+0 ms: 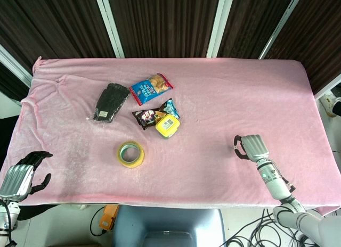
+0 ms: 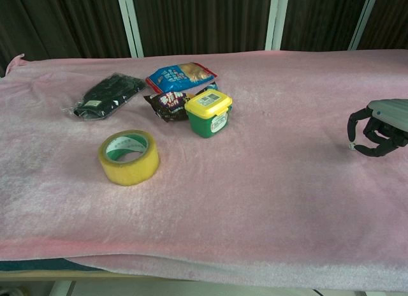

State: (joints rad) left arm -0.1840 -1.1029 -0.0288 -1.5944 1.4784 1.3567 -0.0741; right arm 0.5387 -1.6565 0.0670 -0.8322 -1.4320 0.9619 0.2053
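Note:
My right hand [image 1: 250, 147] hovers over bare pink cloth at the table's right front. It holds nothing, and its fingers are bent downward and apart; the chest view shows this hand [image 2: 379, 127] at the right edge. My left hand [image 1: 24, 172] hangs off the table's front left corner, fingers spread and empty. It appears only in the head view. Nearest to it is a yellow tape roll [image 1: 131, 154] [image 2: 129, 157], which lies flat well to its right.
A yellow-lidded green tub [image 1: 167, 125] [image 2: 209, 113] stands beside a dark snack packet [image 1: 149, 118] [image 2: 166, 104]. Behind them lie a blue snack bag [image 1: 152, 88] [image 2: 180, 76] and a black wrapped bundle [image 1: 109, 103] [image 2: 105, 95]. The pink cloth [image 1: 240, 92] covers the table.

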